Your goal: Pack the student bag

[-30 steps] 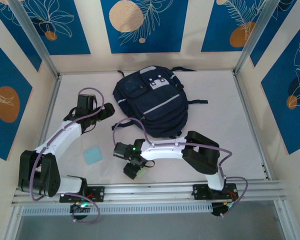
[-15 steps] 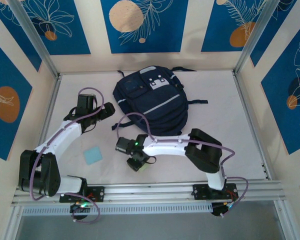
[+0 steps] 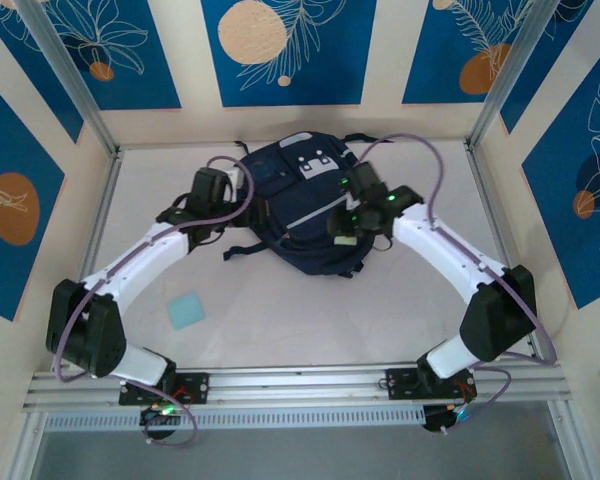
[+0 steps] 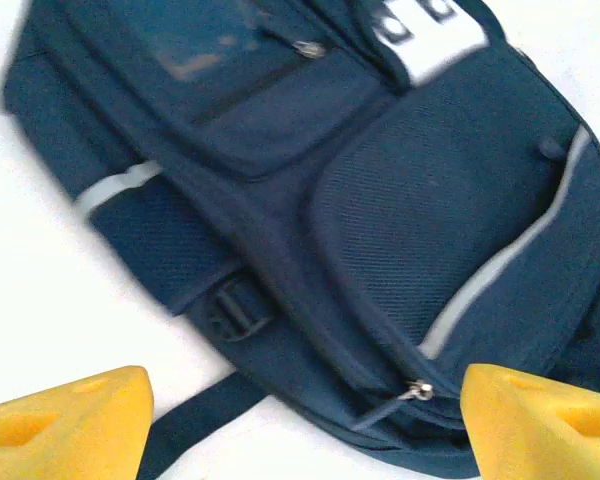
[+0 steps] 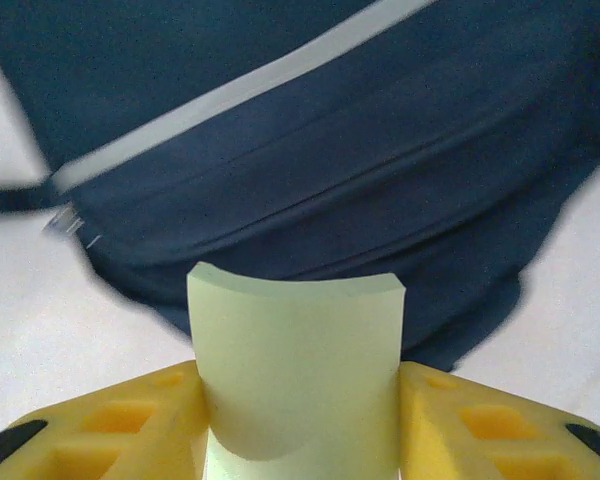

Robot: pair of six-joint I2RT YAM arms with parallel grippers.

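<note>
Right arm [image 3: 450, 250] swung green pad [image 5: 295, 370] over student bag [image 3: 300, 215]; blue card [image 3: 187, 311] apart.

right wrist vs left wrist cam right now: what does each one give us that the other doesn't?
Right wrist: right claw clamped on a pale green pad, bent into a curve, with the student bag beyond it. Left wrist: left claw open with nothing in it, plus a strap buckle and white patch. Both: navy bag fabric, its grey stripe, white table.
</note>
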